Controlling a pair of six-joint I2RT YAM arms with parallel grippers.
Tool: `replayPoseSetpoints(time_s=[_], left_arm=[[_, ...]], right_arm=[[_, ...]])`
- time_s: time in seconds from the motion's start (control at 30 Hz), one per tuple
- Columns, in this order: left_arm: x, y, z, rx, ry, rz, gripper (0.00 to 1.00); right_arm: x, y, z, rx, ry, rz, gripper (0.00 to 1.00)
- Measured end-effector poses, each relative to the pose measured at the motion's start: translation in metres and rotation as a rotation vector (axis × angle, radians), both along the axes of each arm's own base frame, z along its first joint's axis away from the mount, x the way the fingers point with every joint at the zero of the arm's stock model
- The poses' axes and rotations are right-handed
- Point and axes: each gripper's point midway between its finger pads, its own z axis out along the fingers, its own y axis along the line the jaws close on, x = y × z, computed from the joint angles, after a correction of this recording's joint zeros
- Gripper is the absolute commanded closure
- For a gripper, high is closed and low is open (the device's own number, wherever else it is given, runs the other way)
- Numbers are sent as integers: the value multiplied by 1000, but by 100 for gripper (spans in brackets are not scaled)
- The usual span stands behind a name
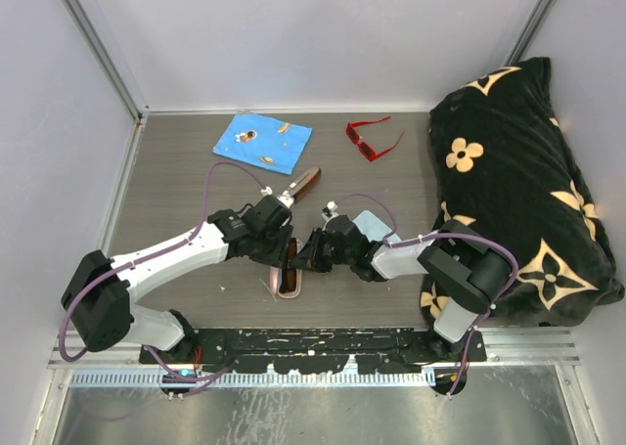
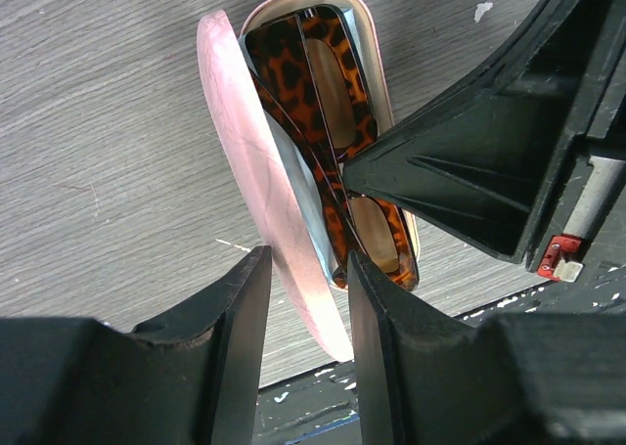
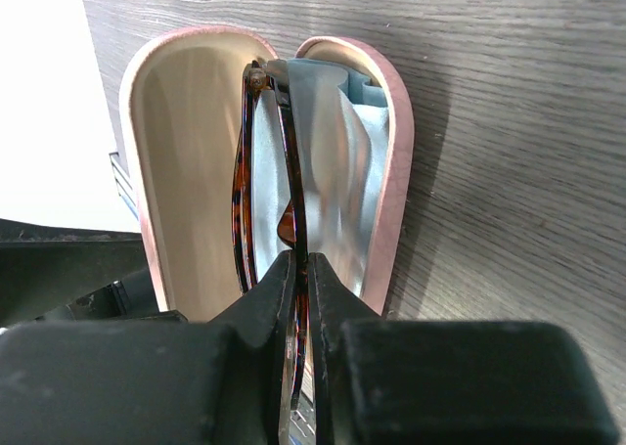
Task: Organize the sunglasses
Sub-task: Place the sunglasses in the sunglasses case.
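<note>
Grey wood-grain counter (image 1: 176, 200) inside a white-walled enclosure; both arms reach in from the near edge and meet at its near-centre.

I find the pink oval glasses case (image 2: 249, 142) lying open on the counter between the two arms; its cream-lined half shows bare in the right wrist view, and a pale blue cloth (image 3: 342, 161) sits in the other half. The folded sunglasses with the dark brown tortoiseshell frame (image 2: 313, 83) stand on edge inside the case, against that cloth.

Left gripper (image 2: 308, 259): partly closed, its two fingers straddling the near end of the case's pink lid; the lid sits loosely in the gap and is not gripped yet.

Right gripper (image 3: 300, 261): narrow, jaws pinched on the frame of the tortoiseshell sunglasses at the near end of the case; only a thin slit shows between the fingers.

The second pair, the bright red angular plastic sunglasses (image 1: 374, 138), lies at the far side of the counter, well apart from both grippers.

Other items noted: a slim brown-and-black glasses case (image 1: 304, 183) on the counter just beyond the left wrist; a blue square cloth (image 1: 262, 142) at the far edge carrying small brownish items I cannot identify; a black cushion with a cream flower pattern (image 1: 528, 181) along the right side.
</note>
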Motion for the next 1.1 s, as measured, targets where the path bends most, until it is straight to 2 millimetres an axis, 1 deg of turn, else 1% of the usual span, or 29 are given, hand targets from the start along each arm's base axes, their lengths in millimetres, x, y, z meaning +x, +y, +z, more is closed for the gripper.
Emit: replayPoseSetpoints(time_s=[0.37,0.47,0.6,0.73,0.8,0.97,1.1], left_arm=[[0,0,0,1,0,0,62],[0,0,0,2,1,0,62],[0,1,0,3,1,0,62],[0,0,0,2,1,-1,61],[-1,0,0,0,1,-2,61],[-1,-1,0,-2,3,-4,61],[-1,-1,0,-2,3,-4,61]], right_arm=[[1,5,-7,1,6,11,99],[2,5,-9,-1,5,12,92],[2,5,-9,-3,2,14,79],[2,3,-13,-23,-5,18,73],[2,2,-14,-35,-6,19,68],[5,3,-9,-61,-31,29,61],[6,-1,-3,-87,-52,32,59]])
